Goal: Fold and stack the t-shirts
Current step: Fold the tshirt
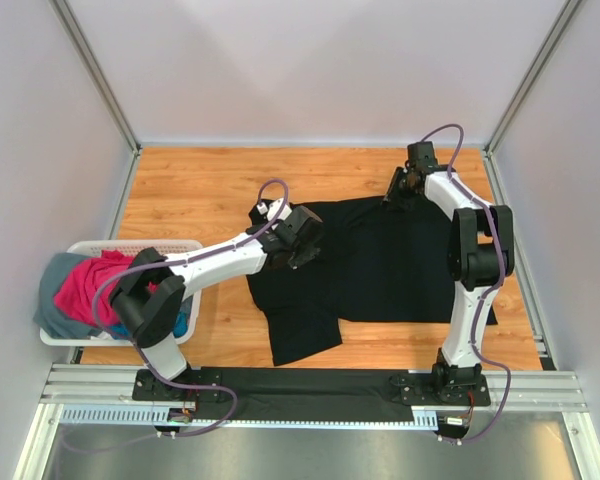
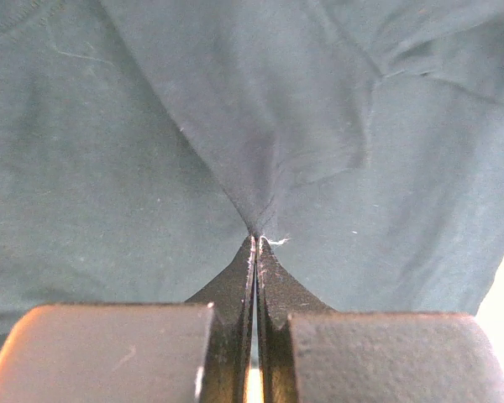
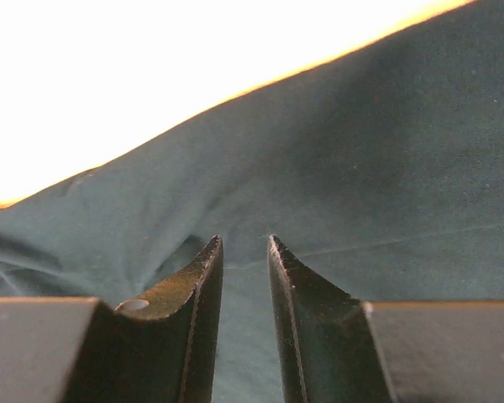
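Note:
The large black t-shirt [image 1: 400, 265] lies spread on the wooden table. My left gripper [image 1: 308, 245] is over its left upper part. In the left wrist view it [image 2: 254, 238] is shut, pinching a raised fold of the black cloth [image 2: 151, 168]. My right gripper [image 1: 394, 190] is at the shirt's far edge. In the right wrist view its jaws [image 3: 244, 242] stand a little apart just over the black cloth [image 3: 361, 168], gripping nothing. The magenta-pink shirt [image 1: 85, 285], the grey shirt [image 1: 52, 285] and the blue shirt [image 1: 183, 325] are heaped in the basket.
The white slotted basket [image 1: 130, 246] stands at the left table edge. Bare wood table [image 1: 200, 190] shows behind and left of the black shirt. White walls enclose the table on three sides. A metal rail [image 1: 310, 385] with the arm bases runs along the near edge.

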Motion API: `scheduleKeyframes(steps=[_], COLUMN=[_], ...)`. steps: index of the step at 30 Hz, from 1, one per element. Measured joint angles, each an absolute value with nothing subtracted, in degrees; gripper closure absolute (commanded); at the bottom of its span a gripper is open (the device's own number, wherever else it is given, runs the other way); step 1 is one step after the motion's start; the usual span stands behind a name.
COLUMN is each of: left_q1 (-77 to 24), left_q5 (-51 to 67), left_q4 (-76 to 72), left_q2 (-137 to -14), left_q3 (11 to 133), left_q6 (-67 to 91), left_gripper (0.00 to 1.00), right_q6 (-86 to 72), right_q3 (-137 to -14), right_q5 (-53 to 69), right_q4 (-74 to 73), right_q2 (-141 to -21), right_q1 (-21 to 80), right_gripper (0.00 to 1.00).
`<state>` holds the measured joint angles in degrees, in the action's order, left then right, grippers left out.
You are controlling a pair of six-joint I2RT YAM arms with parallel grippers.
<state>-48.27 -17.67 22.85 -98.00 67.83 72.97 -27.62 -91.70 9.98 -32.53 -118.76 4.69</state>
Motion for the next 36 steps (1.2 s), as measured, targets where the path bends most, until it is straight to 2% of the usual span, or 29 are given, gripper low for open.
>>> scheduleKeyframes(steps=[20, 27, 33, 36], left_q1=[-48.29, -48.31, -48.27, -47.42], left_q5=[-17.02, -13.76, -13.78, -14.31], left_q4=[25.93, 25.52, 26.63, 28.10], left_q2=[-91.55, -95.15, -95.66, -94.45], left_q3=[61.10, 61.73, 62.98, 63.96], left_q6=[72.66, 69.82, 68.36, 67.31], left_gripper=[0.99, 0.66, 0.45, 0.42], right_q6=[-27.22, -27.20, -27.18, -27.16], right_q3=[-91.72, -91.72, -91.66, -90.06], right_q5=[6.74, 4.71, 3.46, 2.90], right_q4=[-34.02, -36.03, -37.80, -37.67], right_q2=[-119.92, -119.81, -118.15, -116.20], right_q1=[4.69, 3.77, -0.95, -5.28], right_gripper=[0.70, 0.70, 0.69, 0.69])
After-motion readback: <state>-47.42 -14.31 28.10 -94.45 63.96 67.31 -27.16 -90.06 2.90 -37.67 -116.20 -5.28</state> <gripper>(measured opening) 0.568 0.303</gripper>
